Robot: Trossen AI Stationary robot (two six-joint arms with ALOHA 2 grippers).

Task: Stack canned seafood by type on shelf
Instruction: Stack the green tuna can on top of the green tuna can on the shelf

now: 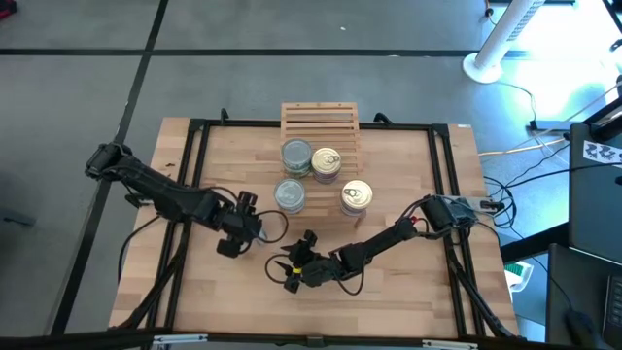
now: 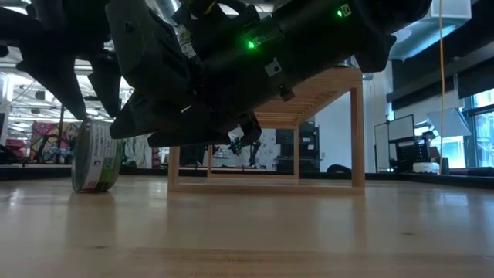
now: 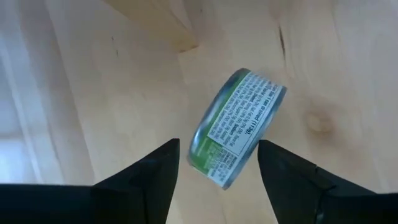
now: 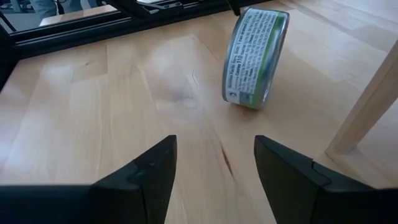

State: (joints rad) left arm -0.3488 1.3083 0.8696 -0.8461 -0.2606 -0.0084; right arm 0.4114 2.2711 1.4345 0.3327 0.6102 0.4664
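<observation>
The green-labelled round flat tin [image 3: 236, 127] stood on its edge on the tabletop beside the slatted wooden shelf [image 1: 320, 122], between the left gripper's [image 3: 217, 163] spread fingers; the open right gripper [image 4: 214, 163] waited nearby, so steadying before squeezing seemed wise.

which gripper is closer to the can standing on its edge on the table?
Left. The left gripper sits open right over the can on its edge; the right gripper, also open, faces it from farther back.

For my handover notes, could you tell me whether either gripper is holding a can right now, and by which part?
Nothing is held. The left gripper is open before a can standing on its edge; the right gripper is open and empty.
</observation>
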